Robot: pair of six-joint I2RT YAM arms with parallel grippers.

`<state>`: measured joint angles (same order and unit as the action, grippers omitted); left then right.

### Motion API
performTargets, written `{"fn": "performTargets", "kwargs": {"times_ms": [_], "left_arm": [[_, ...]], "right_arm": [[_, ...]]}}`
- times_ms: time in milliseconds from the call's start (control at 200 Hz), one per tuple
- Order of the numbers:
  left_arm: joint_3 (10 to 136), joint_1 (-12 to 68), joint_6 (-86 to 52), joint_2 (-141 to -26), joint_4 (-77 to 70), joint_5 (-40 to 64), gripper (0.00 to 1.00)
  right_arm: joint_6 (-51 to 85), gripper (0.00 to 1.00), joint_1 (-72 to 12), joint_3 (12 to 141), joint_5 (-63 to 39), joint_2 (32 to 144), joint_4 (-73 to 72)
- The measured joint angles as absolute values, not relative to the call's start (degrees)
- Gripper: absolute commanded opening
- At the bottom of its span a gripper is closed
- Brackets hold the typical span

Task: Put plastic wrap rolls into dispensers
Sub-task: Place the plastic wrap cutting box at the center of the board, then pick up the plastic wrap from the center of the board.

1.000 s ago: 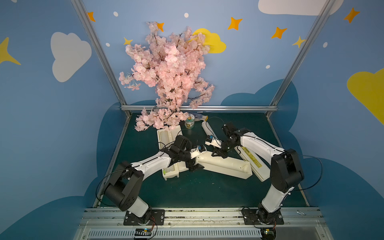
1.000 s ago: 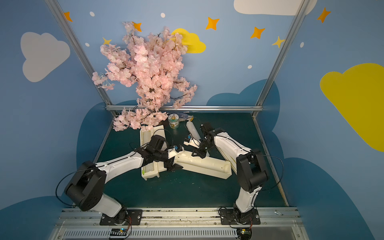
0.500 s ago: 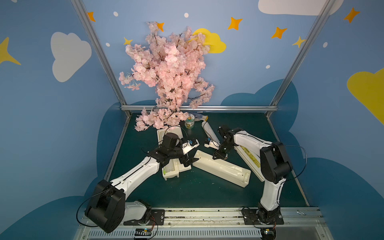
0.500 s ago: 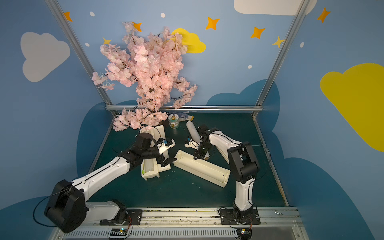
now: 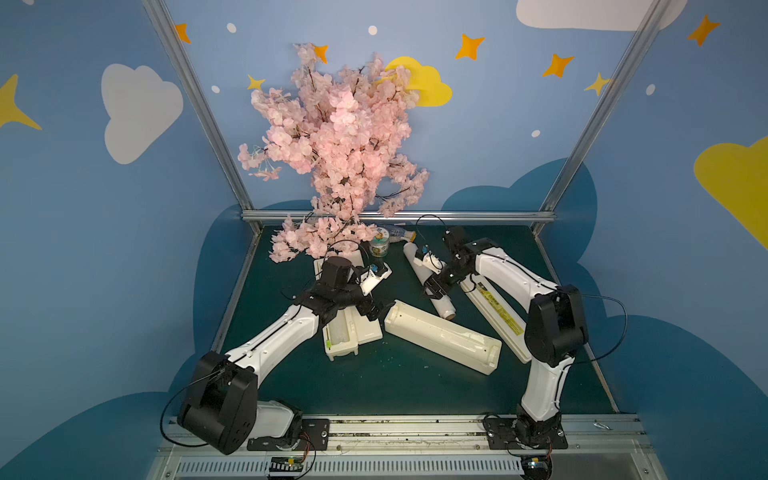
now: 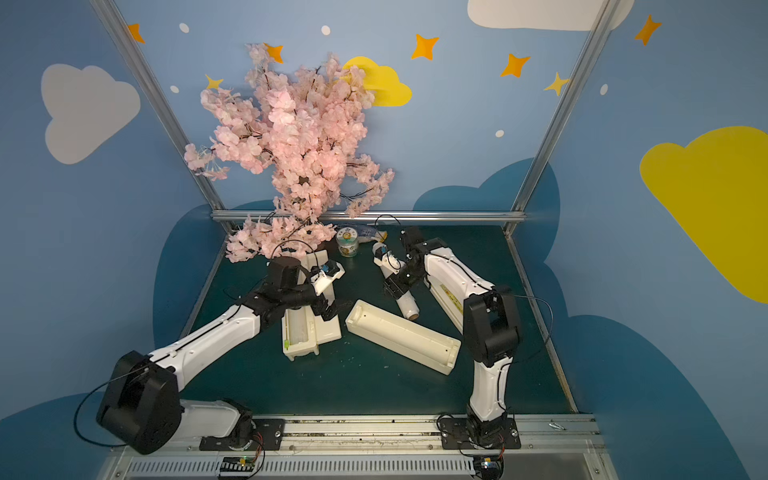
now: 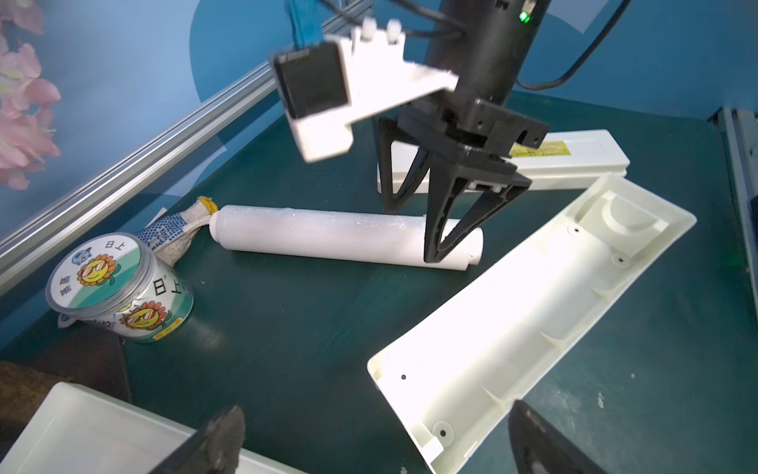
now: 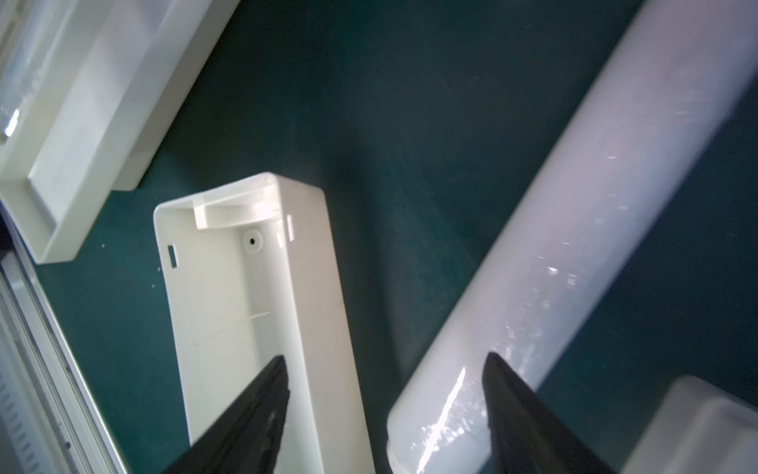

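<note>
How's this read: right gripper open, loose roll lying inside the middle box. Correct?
Wrong on the roll: the left wrist view shows the loose roll lying on the mat beside the middle box, which is empty. The right gripper is open, as stated.

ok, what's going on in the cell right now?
Two arms are loading plastic wrap rolls into dispensers. The left dispenser already holds a roll; the left gripper, jaws open, hovers by it. The right gripper, jaws open, is over one end of the second roll, which lies on the mat beside the empty dispenser.
</note>
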<state>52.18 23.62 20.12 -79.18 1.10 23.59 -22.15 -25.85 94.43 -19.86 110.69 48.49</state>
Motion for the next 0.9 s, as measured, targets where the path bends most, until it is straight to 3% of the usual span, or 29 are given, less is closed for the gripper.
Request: {"fn": "performTargets", "kwargs": {"times_ms": [170,481,706,761,901], "left_arm": [[55.7,22.4,15.2,-82.1,-0.1,22.9,1.0],[55.7,22.3,14.3,-82.2,-3.3,21.7,1.0],[56.2,22.3,13.9,-83.7,-2.9,20.5,1.0],[56.2,22.3,14.2,-83.7,-2.7,20.5,1.0],[56.2,22.3,15.2,-83.7,-2.6,20.3,1.0]], "right_arm": [[-15.4,0.83,-25.1,111.3,-12.6,121.5,52.8],[-8.9,0.82,-25.4,126.2,-5.6,139.9,63.4],[-6.6,0.56,-26.9,134.3,-2.4,144.0,68.3],[-6.6,0.44,-27.1,134.4,-2.3,144.0,68.8],[-6.9,0.33,-27.2,134.5,-2.4,144.0,69.1]]}}
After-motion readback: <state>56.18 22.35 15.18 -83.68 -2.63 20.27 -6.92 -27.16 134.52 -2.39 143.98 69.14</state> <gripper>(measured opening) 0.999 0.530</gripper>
